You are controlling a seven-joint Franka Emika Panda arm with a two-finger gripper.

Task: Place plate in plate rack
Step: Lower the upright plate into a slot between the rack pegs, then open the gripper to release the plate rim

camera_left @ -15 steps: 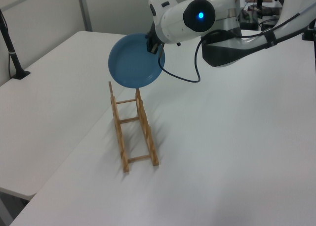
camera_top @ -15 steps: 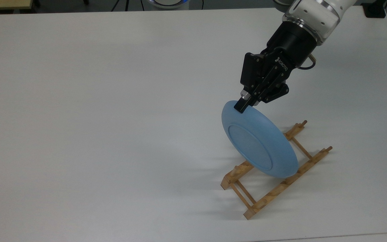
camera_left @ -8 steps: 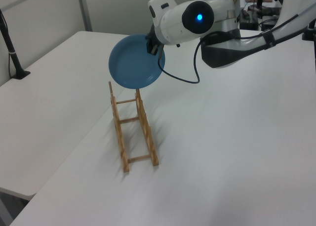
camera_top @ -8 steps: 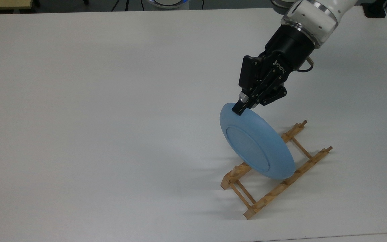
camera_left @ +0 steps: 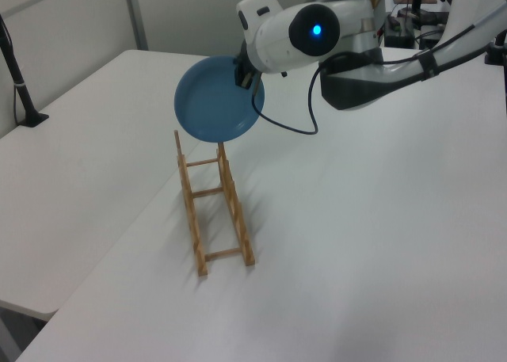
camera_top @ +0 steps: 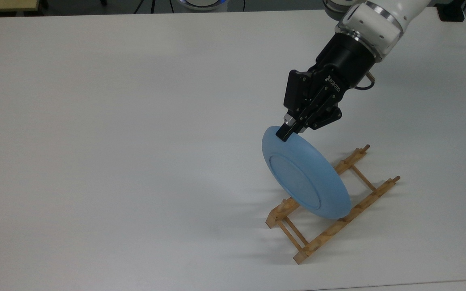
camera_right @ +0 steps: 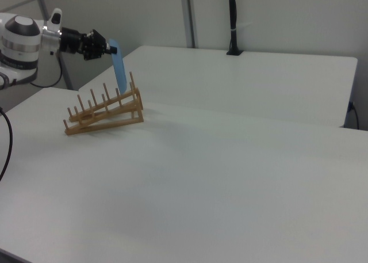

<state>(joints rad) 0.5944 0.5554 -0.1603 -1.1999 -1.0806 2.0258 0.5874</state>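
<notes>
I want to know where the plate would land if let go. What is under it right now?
The plate rack stands under the plate, which the gripper holds on edge. In the top view the plate covers the rack's middle, so contact cannot be told.

Arm enters top view from upper right, white links, black wrist section, angled down toward top view's lower left. Gripper (camera_top: 288, 131) black, two-finger, fingers pinched closed on upper rim of plate (camera_top: 303, 178), one finger (camera_top: 285, 132) lying across near face. Left view: white wrist housing with lit blue indicator, gripper (camera_left: 244, 74) pointing to left view's left. Right view: gripper (camera_right: 107, 48) held near horizontal, pointing to right view's right.
</notes>
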